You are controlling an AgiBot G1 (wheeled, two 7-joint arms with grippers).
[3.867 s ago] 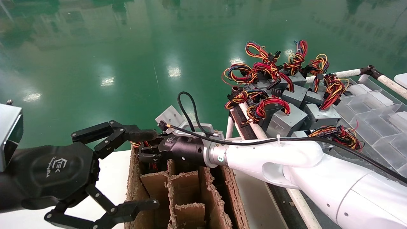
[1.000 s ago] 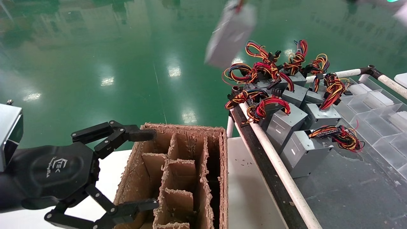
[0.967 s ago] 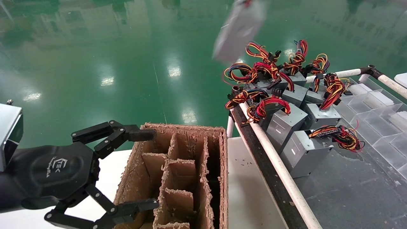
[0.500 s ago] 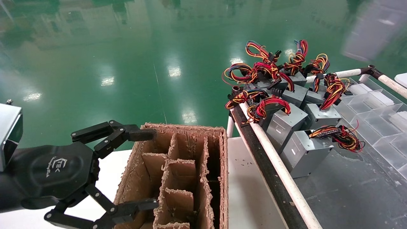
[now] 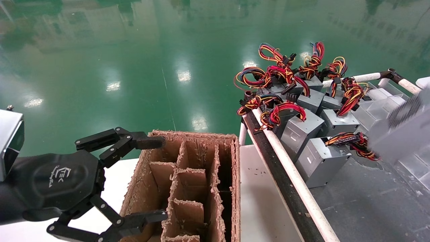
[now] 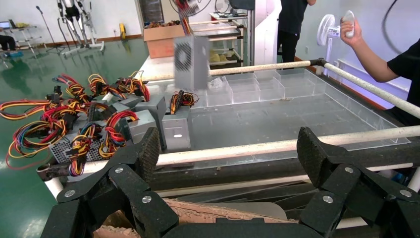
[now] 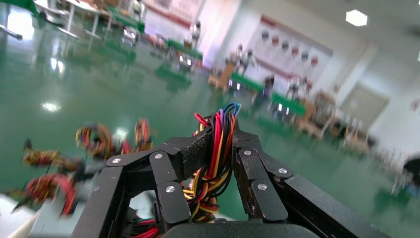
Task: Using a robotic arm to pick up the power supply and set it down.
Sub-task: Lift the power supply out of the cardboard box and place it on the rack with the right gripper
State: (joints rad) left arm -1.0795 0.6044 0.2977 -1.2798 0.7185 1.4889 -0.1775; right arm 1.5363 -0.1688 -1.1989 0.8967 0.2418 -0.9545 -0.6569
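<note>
The power supply (image 5: 401, 132) is a grey metal box that hangs blurred at the far right, above the dark tray (image 5: 356, 201). In the left wrist view the same power supply (image 6: 191, 61) dangles in the air from its wires. My right gripper (image 7: 221, 141) is shut on its bundle of red, yellow and black wires (image 7: 214, 163); the robotic arm itself is outside the head view. My left gripper (image 5: 153, 179) stands open and empty at the near left, beside the cardboard box.
Several more power supplies (image 5: 304, 127) with wire bundles lie piled on the tray behind a white tube rail (image 5: 285, 158). A brown cardboard divider box (image 5: 188, 174) stands in front. Clear plastic compartments (image 5: 379, 104) sit at the right. A person (image 6: 391, 64) stands beyond the tray.
The right arm lifted the power supply out of the cardboard box, swung it high across to the right, and it now hangs lower over the tray. The left gripper has not moved.
</note>
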